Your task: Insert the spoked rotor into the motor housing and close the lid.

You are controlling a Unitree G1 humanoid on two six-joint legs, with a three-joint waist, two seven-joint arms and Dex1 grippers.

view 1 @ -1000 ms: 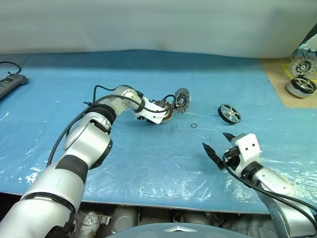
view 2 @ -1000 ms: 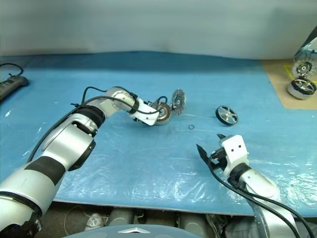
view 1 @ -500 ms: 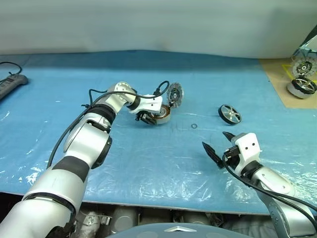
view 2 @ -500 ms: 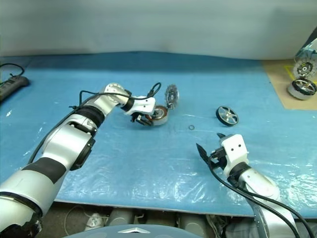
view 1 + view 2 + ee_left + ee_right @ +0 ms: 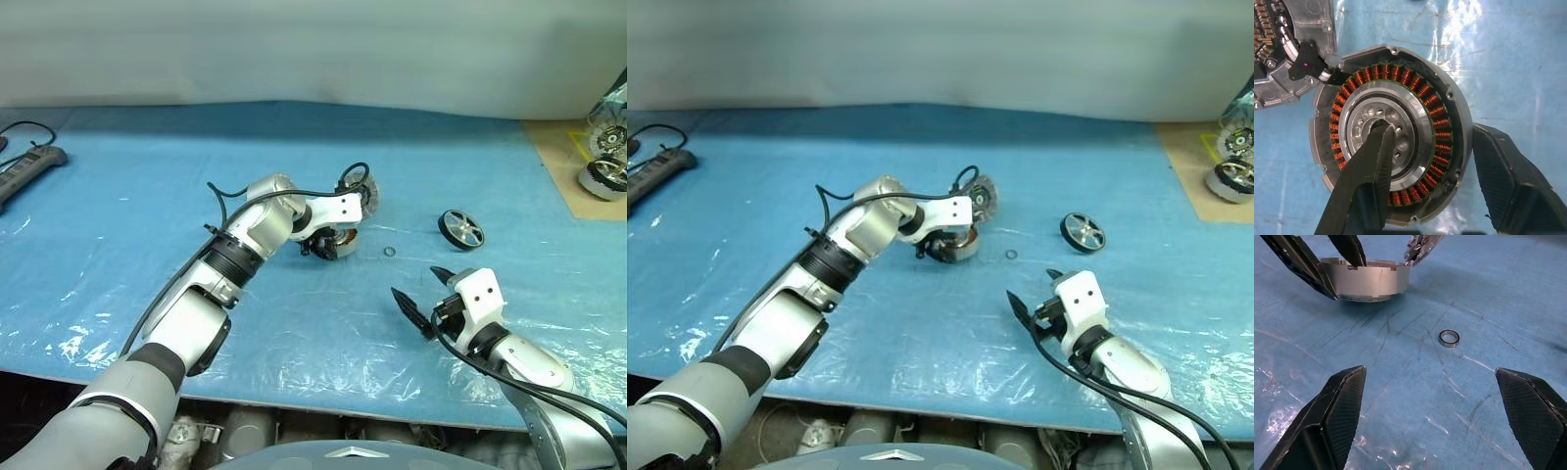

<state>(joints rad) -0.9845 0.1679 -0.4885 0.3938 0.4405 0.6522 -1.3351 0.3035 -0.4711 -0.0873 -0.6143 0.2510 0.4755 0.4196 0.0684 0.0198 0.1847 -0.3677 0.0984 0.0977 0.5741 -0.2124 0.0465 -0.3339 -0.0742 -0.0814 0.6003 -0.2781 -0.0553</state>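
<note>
- Since the earlier frames, the left gripper (image 5: 1425, 186) has rolled at the wrist and drawn the round motor housing (image 5: 1391, 134), with its copper-brown windings and silver hub, a little nearer the robot across the blue plastic-covered table (image 5: 147, 196).
- One black finger (image 5: 1371, 181) of the left gripper reaches into the housing's central hub hole. The other finger sits just outside the housing's grey metal rim, so the jaws pinch the housing through one side.
- A grey hinged lid (image 5: 364, 196) stands tilted open, touching the far side of the housing.
- A small spoked rotor (image 5: 460, 229), black-rimmed with silver spokes, lies flat on the table, well apart from the housing on the robot's right.
- A tiny metal ring (image 5: 1448, 338) lies loose between the housing and the rotor.
- The right gripper (image 5: 419, 294) hovers spread wide and empty, nearer the robot than the rotor.
- Judging by its look, the rotor is rigid, fairly heavy metal with a smooth, slippery rim. Gripping across the rim, or by a spoke, seems safest.
- The housing's fine windings look fragile and are best avoided.
</note>
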